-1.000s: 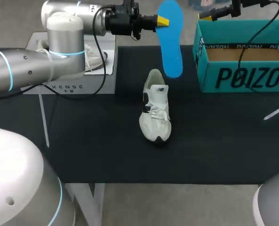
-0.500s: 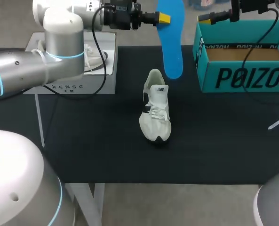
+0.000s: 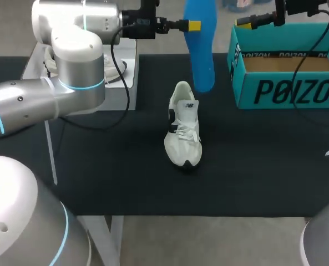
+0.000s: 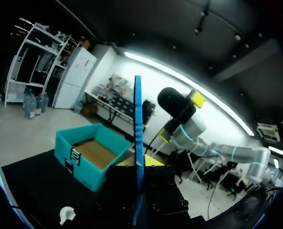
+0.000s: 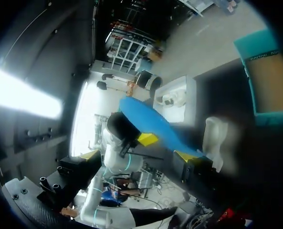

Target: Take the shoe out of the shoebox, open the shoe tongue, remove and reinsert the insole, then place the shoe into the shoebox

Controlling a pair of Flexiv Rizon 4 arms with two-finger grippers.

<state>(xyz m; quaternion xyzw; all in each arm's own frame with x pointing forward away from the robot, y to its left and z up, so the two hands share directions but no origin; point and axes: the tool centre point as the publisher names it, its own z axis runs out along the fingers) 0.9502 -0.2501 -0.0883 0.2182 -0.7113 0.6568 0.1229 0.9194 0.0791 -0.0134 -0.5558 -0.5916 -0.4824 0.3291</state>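
Observation:
A white sneaker (image 3: 182,133) stands on the black table, toe toward the front edge. My left gripper (image 3: 195,25) is shut on a blue insole (image 3: 201,47), which hangs down above the sneaker's heel. In the left wrist view the insole (image 4: 138,143) shows edge-on between the fingers, with the teal shoebox (image 4: 91,160) beyond it. The shoebox (image 3: 286,69) sits at the back right, with nothing in it. My right gripper (image 3: 246,22) hovers open over the box's back left corner. In the right wrist view the insole (image 5: 153,124), the blurred sneaker (image 5: 216,138) and the shoebox (image 5: 270,81) lie ahead of the right gripper (image 5: 134,155).
A grey stand (image 3: 97,97) at the back left carries a white item (image 3: 115,72). A black cable (image 3: 300,55) drapes over the shoebox. The table's front edge (image 3: 208,215) runs below the sneaker.
My left arm has swung its elbow left and lifted the insole slightly; the insole has turned narrower toward the camera. The sneaker, the box and my right gripper have barely moved.

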